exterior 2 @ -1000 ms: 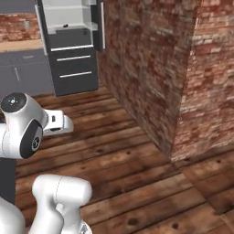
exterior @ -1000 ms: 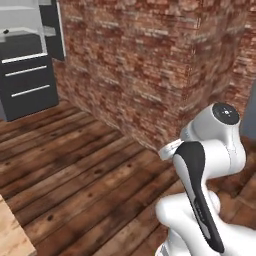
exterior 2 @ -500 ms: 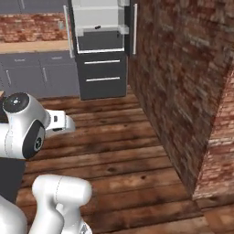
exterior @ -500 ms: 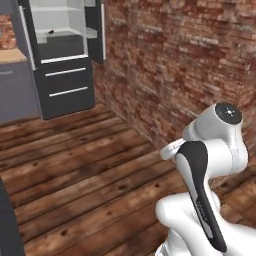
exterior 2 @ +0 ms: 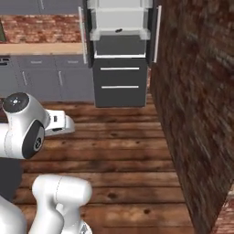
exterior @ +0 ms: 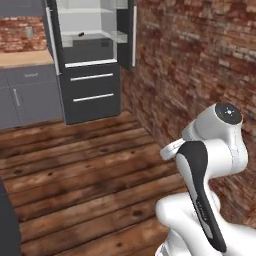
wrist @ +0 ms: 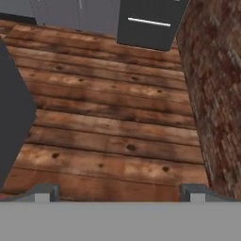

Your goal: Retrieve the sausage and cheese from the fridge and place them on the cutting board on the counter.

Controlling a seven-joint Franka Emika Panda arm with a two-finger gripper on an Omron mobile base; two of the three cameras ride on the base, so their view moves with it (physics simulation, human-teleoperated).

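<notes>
End effector point(wrist: 120, 193): two small grey fingertips point(wrist: 44, 192) set wide apart, holding nothing, aimed down at the brown plank floor point(wrist: 108, 122). Ahead of it, well apart, stands the tall dark grey fridge point(exterior 2: 119, 68) with both doors swung open, showing a white interior. On a glass shelf lies a small dark link, apparently the sausage point(exterior 2: 118, 30). The light tan wood-grain counter point(exterior 2: 41, 48) runs ahead and left; a red brick wall point(exterior 2: 196, 114) flanks the right.
</notes>
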